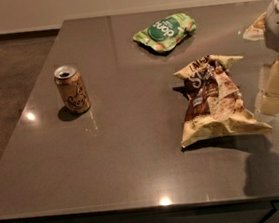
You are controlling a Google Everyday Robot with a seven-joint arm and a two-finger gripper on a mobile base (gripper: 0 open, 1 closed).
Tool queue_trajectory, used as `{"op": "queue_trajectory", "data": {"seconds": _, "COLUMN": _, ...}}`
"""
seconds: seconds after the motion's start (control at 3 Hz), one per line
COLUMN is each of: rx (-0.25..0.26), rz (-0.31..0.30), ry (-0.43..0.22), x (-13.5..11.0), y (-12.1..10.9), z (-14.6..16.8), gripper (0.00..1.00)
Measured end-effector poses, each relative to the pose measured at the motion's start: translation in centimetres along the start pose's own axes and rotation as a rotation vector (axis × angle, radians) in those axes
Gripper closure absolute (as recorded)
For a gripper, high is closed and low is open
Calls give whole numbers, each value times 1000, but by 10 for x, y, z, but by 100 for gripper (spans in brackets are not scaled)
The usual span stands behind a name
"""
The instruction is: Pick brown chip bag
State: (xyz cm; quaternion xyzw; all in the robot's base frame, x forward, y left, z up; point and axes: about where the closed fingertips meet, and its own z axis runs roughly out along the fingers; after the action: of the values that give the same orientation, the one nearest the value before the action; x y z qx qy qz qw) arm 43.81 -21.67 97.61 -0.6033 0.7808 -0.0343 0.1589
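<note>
— Three things lie on the table: a can at the left, a green bag at the far side, and the brown chip bag right of the middle. Which step is it, in your opinion?

— I judge it is the approach. The brown chip bag lies flat on the table, not lifted. The end effector is at the right edge of the view, just beside the bag but apart from it.

— Is it open, and does it hold something?

— I cannot tell how far open it is. The bag is not in it, and I see nothing else in it.

— What does the next move call for?

— It should go left, over the crinkled middle of the bag, then down to take it there. The can and the green bag are well apart, so they should not disturb.

— What is hard to see?

— The arm is cut off by the right edge. A pale thing behind it is half hidden; I cannot name it.
</note>
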Motion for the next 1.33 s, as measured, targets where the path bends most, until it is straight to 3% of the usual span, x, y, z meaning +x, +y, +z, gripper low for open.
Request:
{"op": "queue_trajectory", "data": {"seconds": 0.33, "rx": 0, "rz": 0, "ry": 0, "x": 0, "y": 0, "z": 0, "gripper": 0}}
{"op": "queue_trajectory", "data": {"seconds": 0.67, "rx": -10, "rz": 47, "ry": 14, "x": -5, "y": -8, "z": 7, "gripper": 0}}
{"op": "queue_trajectory", "data": {"seconds": 1.0, "rx": -19, "rz": 120, "ry": 35, "x": -8, "y": -21, "z": 25, "gripper": 0}}
{"op": "queue_trajectory", "data": {"seconds": 1.33, "rx": -6, "rz": 290, "ry": 76, "x": -4, "y": -38, "z": 49, "gripper": 0}}
